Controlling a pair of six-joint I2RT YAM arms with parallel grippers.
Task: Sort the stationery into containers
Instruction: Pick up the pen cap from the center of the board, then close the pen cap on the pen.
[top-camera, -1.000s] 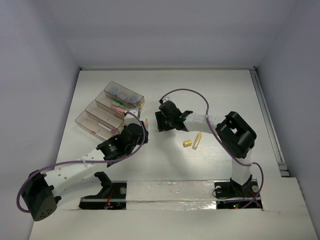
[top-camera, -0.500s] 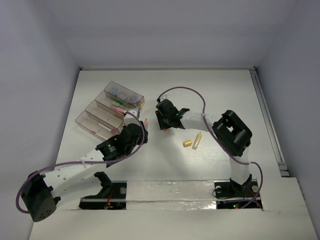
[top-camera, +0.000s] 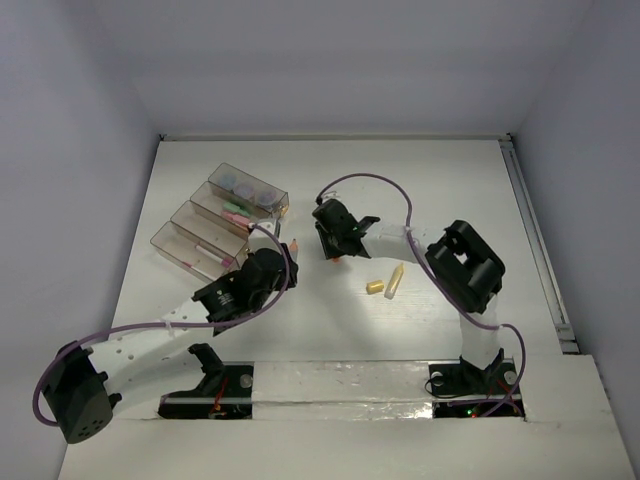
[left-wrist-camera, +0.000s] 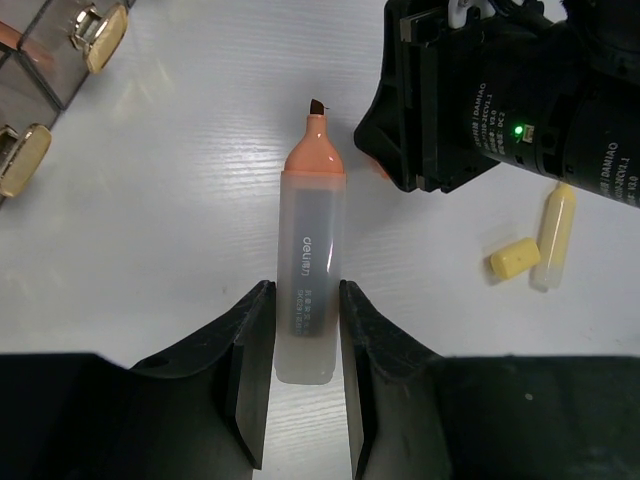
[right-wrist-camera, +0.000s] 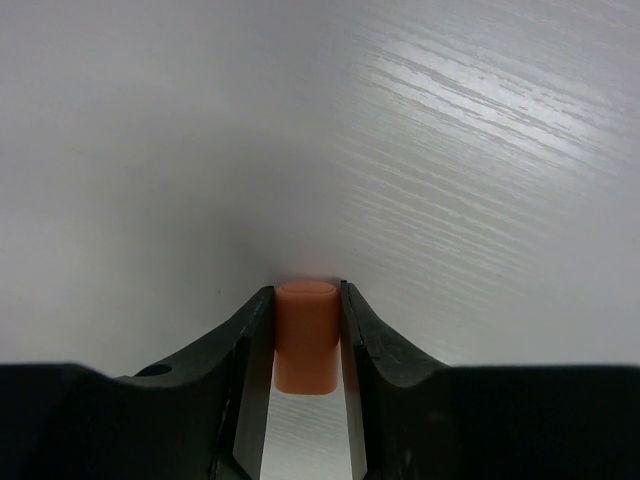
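Note:
My left gripper (left-wrist-camera: 304, 300) is shut on the clear barrel of an uncapped orange highlighter (left-wrist-camera: 308, 250) whose tip points away from it; its orange tip (top-camera: 296, 243) shows in the top view. Just right of the left gripper (top-camera: 272, 266), my right gripper (top-camera: 336, 250) has both jaws pressed against a short orange cap (right-wrist-camera: 306, 335) resting on the white table. The containers (top-camera: 160, 240), four smoky boxes in a row at the left, hold blue-grey discs (top-camera: 243, 186), pink and green sticks and a pen.
A yellow highlighter (top-camera: 395, 280) and its loose yellow cap (top-camera: 376, 287) lie on the table right of both grippers, also visible as highlighter (left-wrist-camera: 553, 235) and cap (left-wrist-camera: 514, 258). The right arm's body (left-wrist-camera: 480, 90) fills the upper right of the left wrist view. Container clasps (left-wrist-camera: 100, 35) sit upper left.
The right gripper has shifted slightly left and closed its jaws onto the orange cap. The left gripper keeps its hold on the orange highlighter and has barely moved.

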